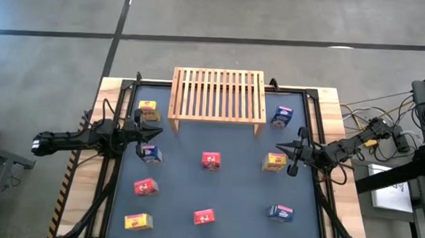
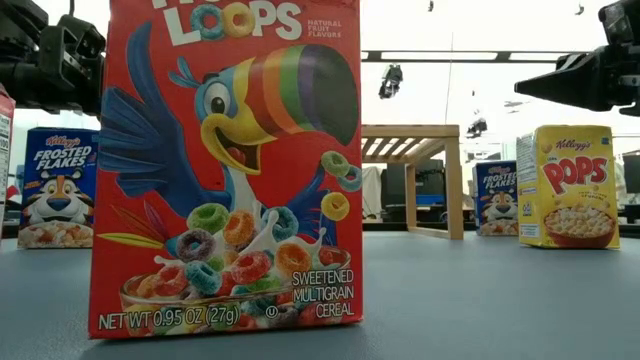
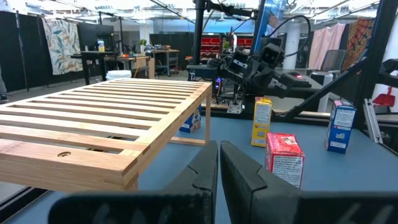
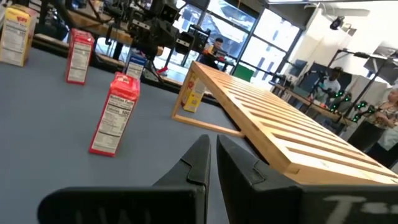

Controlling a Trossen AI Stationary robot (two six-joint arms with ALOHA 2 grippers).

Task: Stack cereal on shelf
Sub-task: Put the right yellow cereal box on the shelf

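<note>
- Looking down, high view: nine cereal boxes stand scattered on the table (image 1: 230, 207); none sits on the shelf (image 1: 217, 94) at the far edge. The left gripper (image 1: 152, 132) hovers between a yellow box (image 1: 149, 110) and a blue box (image 1: 150, 154), both just beside it; the right gripper (image 1: 290, 148) points at another yellow box (image 1: 273, 162), which lies closest to its jaws. Each arm thus has a near candidate; both jaws appear nearly closed and empty.
- Low view: the foreground red box (image 2: 226, 165) reads "LOOPS… SWEETENED MULTIGRAIN CEREAL, NET WT 0.95 OZ (27g)"; a blue one (image 2: 58, 187) reads "Kellogg's FROSTED FLAKES"; a yellow one (image 2: 567, 187) reads "Kellogg's POPS". All stand upright, long axis vertical.
- Left wrist view: jaws show a narrow gap, holding nothing; the shelf lies alongside.
- Right wrist view: jaws likewise almost shut, empty.
</note>
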